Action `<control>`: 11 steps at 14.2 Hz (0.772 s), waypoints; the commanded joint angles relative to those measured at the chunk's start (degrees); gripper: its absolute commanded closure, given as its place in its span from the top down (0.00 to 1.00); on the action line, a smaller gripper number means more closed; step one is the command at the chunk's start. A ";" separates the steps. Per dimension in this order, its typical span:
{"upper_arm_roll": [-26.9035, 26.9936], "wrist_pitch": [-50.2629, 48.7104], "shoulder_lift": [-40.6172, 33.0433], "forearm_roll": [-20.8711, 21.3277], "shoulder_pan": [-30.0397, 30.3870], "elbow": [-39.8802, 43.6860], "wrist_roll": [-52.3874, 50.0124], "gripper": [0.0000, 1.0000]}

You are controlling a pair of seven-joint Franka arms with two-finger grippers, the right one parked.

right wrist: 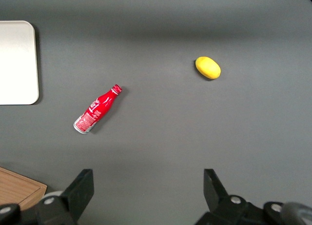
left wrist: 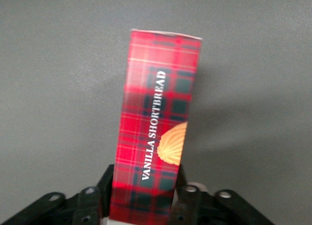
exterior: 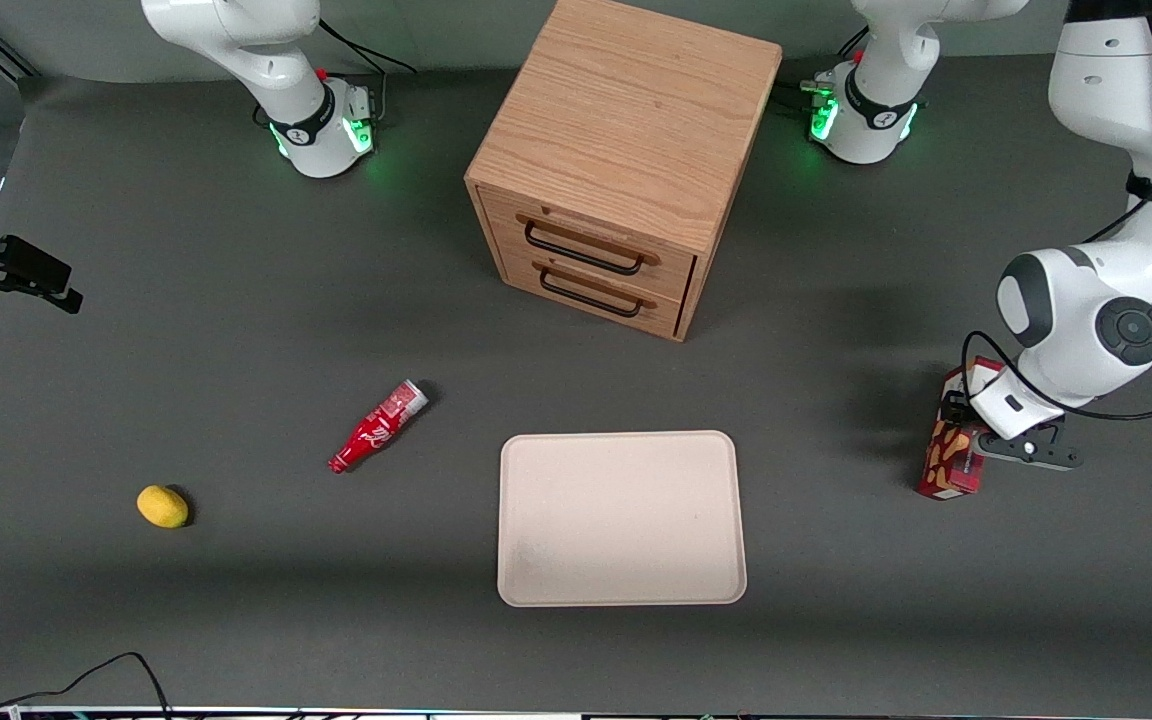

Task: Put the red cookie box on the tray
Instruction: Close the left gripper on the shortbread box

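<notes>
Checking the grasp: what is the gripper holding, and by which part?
The gripper holds the cookie box by one end, a finger on each side.

My arm is glossy white moulded shell with dark grey bands at the joints and a round dark grey cap, embossed with a ring, on the wrist joint. Black cables run along the outside of the links and loop down to the wrist. A black bracket with small pale screw heads is bolted under the white flange. My gripper [left wrist: 146, 205] is matte black, its fingers [left wrist: 186, 200] carrying silver fasteners. My base collar is white, ringed black, and glows green.
</notes>
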 commanded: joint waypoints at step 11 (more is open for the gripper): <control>0.40 -29.19 -10.46 -0.17 -1.87 13.77 0.70 0.00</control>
